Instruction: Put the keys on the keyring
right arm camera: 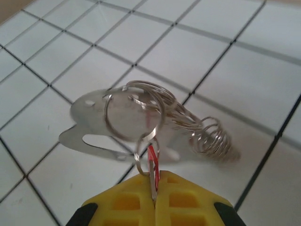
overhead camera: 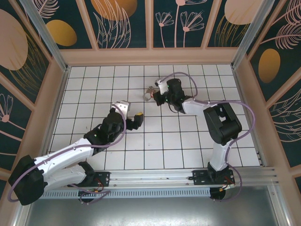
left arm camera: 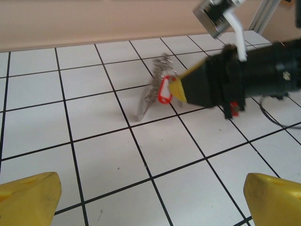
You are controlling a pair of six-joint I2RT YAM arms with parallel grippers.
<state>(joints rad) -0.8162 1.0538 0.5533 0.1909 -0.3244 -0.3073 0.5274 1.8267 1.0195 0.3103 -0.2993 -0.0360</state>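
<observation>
White tiled table [overhead camera: 155, 150], one key bunch [right arm camera: 134, 115] by its red tab [right arm camera: 152, 162] in closed right gripper [right arm camera: 154, 188], left gripper [left arm camera: 150, 200] wide, empty.

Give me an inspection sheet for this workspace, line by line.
Surface: white tiled floor with black grid lines.
Job's things: red-headed piece, metal rings, flat silvery piece and wire coil hang together as one bunch.
Clutter: nothing seen.
Claws: right claw shut on the red-headed piece; left claw open, holding nothing.
Cables: purple cables loop along both arms, away from the bunch.
Surroundings: leaf-patterned walls; metal rail by the arm bases.
</observation>
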